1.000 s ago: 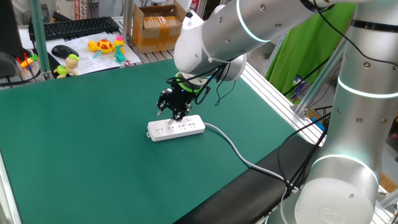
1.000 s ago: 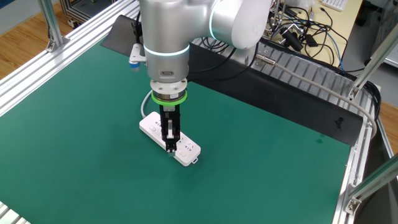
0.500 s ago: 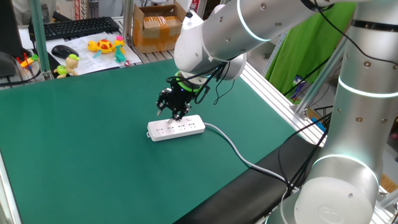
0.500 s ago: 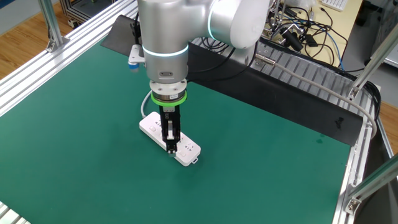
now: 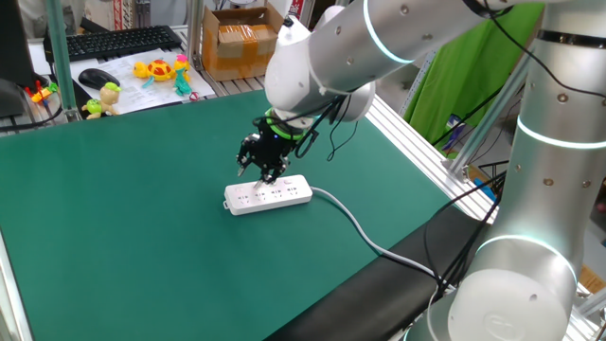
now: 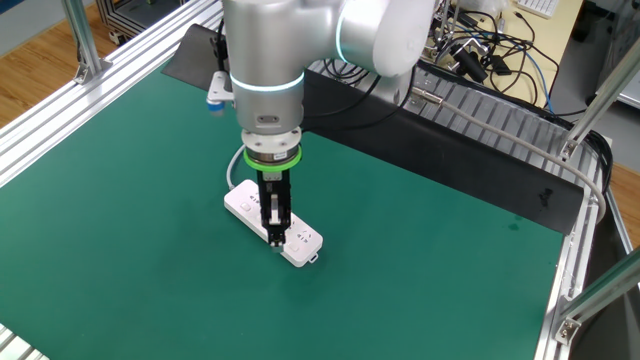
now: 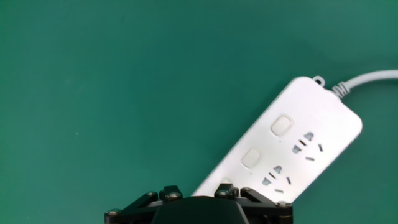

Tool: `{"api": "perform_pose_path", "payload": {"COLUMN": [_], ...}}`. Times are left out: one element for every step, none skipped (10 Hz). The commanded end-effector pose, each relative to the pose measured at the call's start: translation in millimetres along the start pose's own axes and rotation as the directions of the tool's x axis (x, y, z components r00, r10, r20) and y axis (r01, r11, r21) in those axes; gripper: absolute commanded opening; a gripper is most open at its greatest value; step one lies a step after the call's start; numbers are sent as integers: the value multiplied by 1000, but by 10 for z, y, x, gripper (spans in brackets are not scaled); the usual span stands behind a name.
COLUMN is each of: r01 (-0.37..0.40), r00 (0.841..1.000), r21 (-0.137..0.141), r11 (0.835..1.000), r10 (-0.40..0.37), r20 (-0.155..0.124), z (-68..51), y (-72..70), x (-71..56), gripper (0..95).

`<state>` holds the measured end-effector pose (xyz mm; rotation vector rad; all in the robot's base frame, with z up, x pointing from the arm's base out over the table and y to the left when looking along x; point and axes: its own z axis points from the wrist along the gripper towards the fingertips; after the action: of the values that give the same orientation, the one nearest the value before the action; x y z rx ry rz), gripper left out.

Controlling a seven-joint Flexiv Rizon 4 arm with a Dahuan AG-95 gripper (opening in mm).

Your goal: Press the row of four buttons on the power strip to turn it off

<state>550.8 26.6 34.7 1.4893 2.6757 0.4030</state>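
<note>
One power strip (image 5: pixel 269 195) flat on green bench (image 5: pixel 123 237), one pale grey cable (image 5: pixel 355 227) leaving its end. Hand view: two buttons (image 7: pixel 282 124) fully visible along one edge, third partly hidden under pincer, fourth out of sight. One arm (image 5: pixel 350 47) reaching over strip, pincer (image 6: pixel 274 237) pointing steeply down onto strip top, fingers together, holding nothing.

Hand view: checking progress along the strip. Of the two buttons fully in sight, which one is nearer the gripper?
The lower-left button is nearer the gripper; the other button sits toward the cable end of the power strip.
</note>
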Motion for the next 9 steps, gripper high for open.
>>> {"api": "perform_pose_path", "payload": {"r01": [0, 0, 1, 2, 7, 7, -3, -13, -18], "r00": [1000, 1000, 1000, 1000, 1000, 1000, 1000, 1000, 1000], "r21": [1, 1, 1, 3, 9, 9, 8, 7, 8], "r11": [1000, 1000, 1000, 1000, 1000, 1000, 1000, 1000, 1000], "r10": [0, 0, -1, -2, -7, -7, 3, 13, 18], "r20": [5, 1, 1, 3, 5, 5, 5, 3, 3], "z": [23, 2, -11, -17, -22, -34, -53, -77, -88], "y": [0, 0, 0, 5, 7, 19, 42, 72, 86], "x": [-2, -1, 0, 0, 9, 43, 89, 133, 152], "gripper": [380, 380, 380, 380, 380, 380, 380, 380, 380]}}
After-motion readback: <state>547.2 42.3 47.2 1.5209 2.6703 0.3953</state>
